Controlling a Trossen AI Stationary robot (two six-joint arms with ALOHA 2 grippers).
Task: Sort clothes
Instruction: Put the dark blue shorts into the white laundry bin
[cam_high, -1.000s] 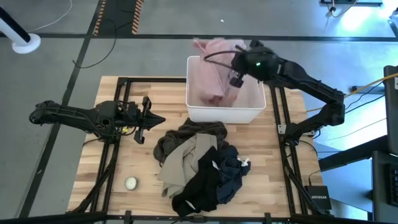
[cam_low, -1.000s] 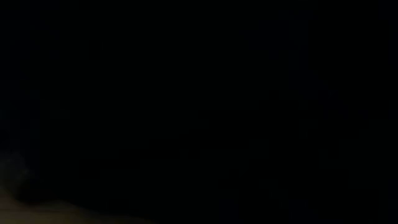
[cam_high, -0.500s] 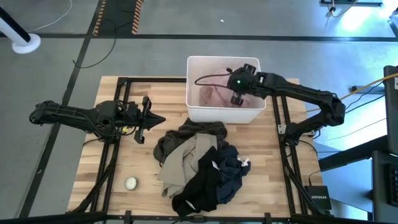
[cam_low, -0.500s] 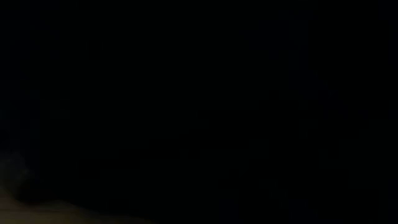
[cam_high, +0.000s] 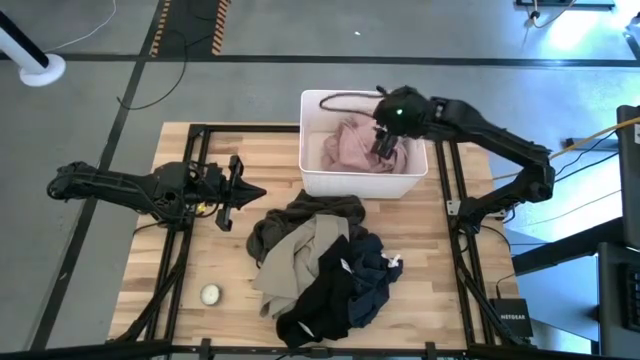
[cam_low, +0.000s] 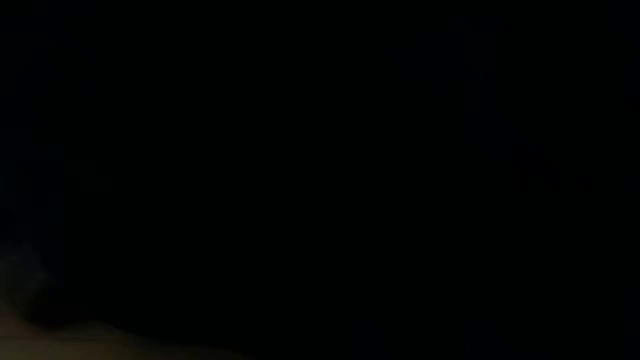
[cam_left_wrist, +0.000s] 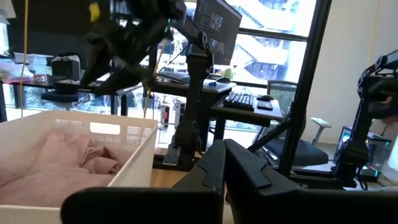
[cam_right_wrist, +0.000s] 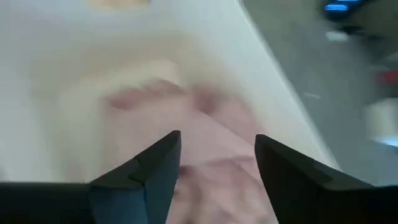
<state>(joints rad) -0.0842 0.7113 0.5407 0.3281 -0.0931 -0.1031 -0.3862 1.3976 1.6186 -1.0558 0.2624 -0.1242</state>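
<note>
The pink garment (cam_high: 352, 150) lies in the white bin (cam_high: 312, 178) under the right gripper (cam_high: 386, 146), whose fingers are spread wide and empty, so a loose fold might snag and get pulled back out.

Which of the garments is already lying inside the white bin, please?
The pale pink garment; the black, khaki-beige and olive-brown ones are heaped on the table.
</note>
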